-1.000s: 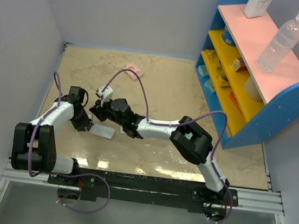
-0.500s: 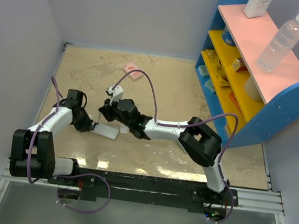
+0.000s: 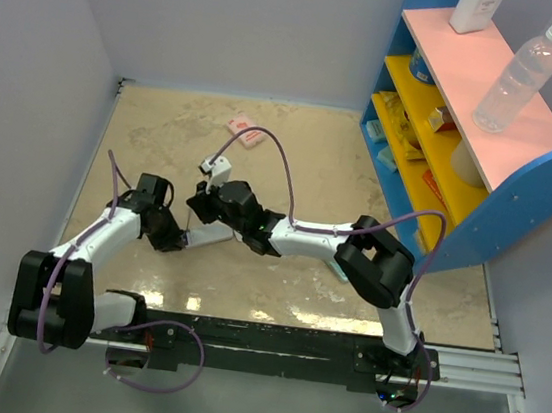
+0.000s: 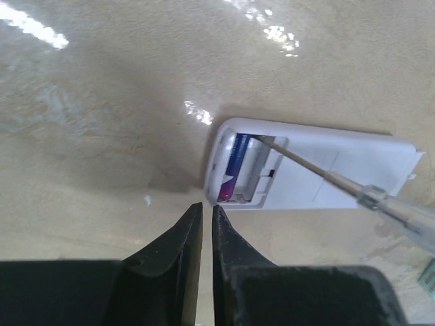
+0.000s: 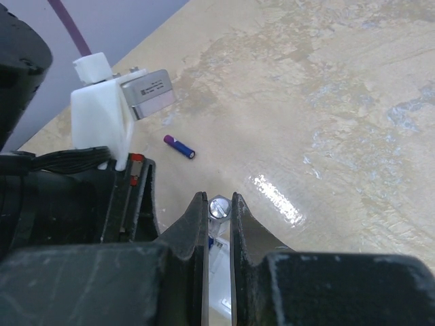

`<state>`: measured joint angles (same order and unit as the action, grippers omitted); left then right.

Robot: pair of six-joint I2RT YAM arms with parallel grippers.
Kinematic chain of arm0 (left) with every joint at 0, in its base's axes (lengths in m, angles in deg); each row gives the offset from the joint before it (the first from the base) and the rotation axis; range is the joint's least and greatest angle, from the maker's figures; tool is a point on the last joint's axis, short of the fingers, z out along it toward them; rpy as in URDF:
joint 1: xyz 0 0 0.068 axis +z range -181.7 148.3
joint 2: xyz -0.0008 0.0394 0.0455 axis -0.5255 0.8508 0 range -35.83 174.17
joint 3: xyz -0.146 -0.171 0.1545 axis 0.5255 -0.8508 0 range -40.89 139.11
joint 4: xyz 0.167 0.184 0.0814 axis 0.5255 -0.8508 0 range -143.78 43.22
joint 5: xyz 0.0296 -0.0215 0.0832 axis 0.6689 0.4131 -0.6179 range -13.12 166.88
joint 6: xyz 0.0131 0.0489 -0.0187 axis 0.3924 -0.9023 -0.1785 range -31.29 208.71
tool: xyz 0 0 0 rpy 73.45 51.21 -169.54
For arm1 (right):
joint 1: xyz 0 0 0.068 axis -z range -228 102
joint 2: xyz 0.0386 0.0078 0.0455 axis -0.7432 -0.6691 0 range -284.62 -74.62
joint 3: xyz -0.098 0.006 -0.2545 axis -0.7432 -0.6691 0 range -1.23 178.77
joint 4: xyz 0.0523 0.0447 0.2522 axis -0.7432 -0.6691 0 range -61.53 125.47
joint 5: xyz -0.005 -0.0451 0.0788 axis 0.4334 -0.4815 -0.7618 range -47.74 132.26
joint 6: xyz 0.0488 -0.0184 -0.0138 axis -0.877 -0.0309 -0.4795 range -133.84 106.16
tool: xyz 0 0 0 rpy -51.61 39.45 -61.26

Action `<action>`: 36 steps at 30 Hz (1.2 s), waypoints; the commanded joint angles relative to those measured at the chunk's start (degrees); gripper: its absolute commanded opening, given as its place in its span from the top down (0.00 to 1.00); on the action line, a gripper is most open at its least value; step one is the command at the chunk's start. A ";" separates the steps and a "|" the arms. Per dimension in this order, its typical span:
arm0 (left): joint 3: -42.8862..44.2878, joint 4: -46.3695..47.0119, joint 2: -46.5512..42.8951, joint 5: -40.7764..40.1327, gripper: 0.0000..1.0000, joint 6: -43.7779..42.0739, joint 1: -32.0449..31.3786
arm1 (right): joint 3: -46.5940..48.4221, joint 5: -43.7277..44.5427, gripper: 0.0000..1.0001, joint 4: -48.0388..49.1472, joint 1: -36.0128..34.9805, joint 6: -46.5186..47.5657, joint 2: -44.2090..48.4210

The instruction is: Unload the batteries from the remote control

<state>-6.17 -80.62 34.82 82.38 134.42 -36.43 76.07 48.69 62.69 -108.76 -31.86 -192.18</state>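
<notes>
The white remote control (image 4: 326, 173) lies on the table with its battery compartment open. One blue and purple battery (image 4: 231, 166) sits in the compartment. My left gripper (image 4: 207, 206) is shut and empty, its tips at the remote's near edge by the compartment. My right gripper (image 5: 217, 198) is shut on a thin screwdriver (image 5: 219, 207) whose metal shaft (image 4: 306, 165) reaches into the compartment. A second battery (image 5: 179, 147) lies loose on the table beyond the right gripper. In the top view the remote (image 3: 210, 236) stretches right from the left gripper's tips.
A pink packet (image 3: 246, 130) lies at the back of the table. A blue shelf unit (image 3: 464, 149) stands at the right with a plastic bottle (image 3: 519, 75) and a white container (image 3: 473, 9) on top. Grey walls close the left and back.
My left gripper has moved right, closer to the remote's end. My right gripper has shifted a little right with the screwdriver. The remote has turned slightly.
</notes>
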 commanded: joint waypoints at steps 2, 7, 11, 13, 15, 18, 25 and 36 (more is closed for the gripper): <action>5.16 -5.44 -0.52 -7.76 0.84 -1.75 -0.28 | -3.73 1.29 1.00 1.78 0.55 -1.84 4.97; 8.08 -6.67 1.59 -12.26 0.85 -3.61 0.25 | -6.98 0.42 1.00 3.89 0.55 -3.95 6.90; 6.51 -3.34 2.38 -9.82 0.85 -4.14 0.51 | -8.56 0.42 1.00 5.38 0.55 -4.65 7.69; 6.33 -2.11 3.43 -8.67 0.86 -4.40 0.60 | -8.92 0.42 1.00 6.00 0.55 -4.83 7.61; 5.89 -0.97 4.40 -7.17 0.86 -4.49 0.60 | -8.83 0.51 1.00 6.61 0.55 -5.09 7.26; 4.83 0.27 4.84 -5.85 0.87 -4.23 0.60 | -8.74 0.42 1.00 7.75 0.63 -5.44 6.73; 2.81 3.70 5.73 -4.00 0.87 -3.97 0.60 | -9.71 -0.99 1.00 11.54 0.99 -7.03 5.85; 2.37 3.70 6.78 -5.14 0.88 -4.05 0.60 | -10.68 -0.37 1.00 12.59 1.07 -7.47 5.23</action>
<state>-3.30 -78.66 41.40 77.28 131.06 -36.21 65.80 48.50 71.69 -107.93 -38.77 -186.97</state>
